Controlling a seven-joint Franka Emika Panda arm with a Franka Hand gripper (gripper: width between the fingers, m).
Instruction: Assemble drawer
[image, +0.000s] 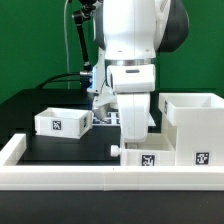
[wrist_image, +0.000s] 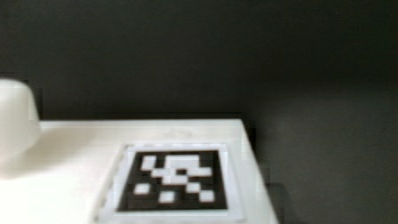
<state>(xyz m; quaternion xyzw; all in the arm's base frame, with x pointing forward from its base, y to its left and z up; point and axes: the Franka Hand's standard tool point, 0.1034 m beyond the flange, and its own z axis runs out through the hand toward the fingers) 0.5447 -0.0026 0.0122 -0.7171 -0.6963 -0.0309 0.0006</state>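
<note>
The drawer's large cube-shaped housing (image: 195, 118) stands at the exterior view's right, open at the top, with a tag low on its front. One shallow tray (image: 62, 122) sits at the exterior view's left. A second tray (image: 148, 158), with a tag on its front, sticks out from the housing near the front rail. My gripper (image: 131, 138) reaches straight down onto this second tray; its fingers are hidden by the hand. The wrist view shows the tray's white tagged face (wrist_image: 175, 180) very close and blurred, with a rounded white part (wrist_image: 15, 120) beside it. No fingers show there.
A long low white rail (image: 70, 178) edges the table's front and the exterior view's left. A flat strip with tags (image: 103, 118) lies behind the arm. Cables and a stand (image: 72, 50) rise at the back. The table top (image: 70, 148) is black.
</note>
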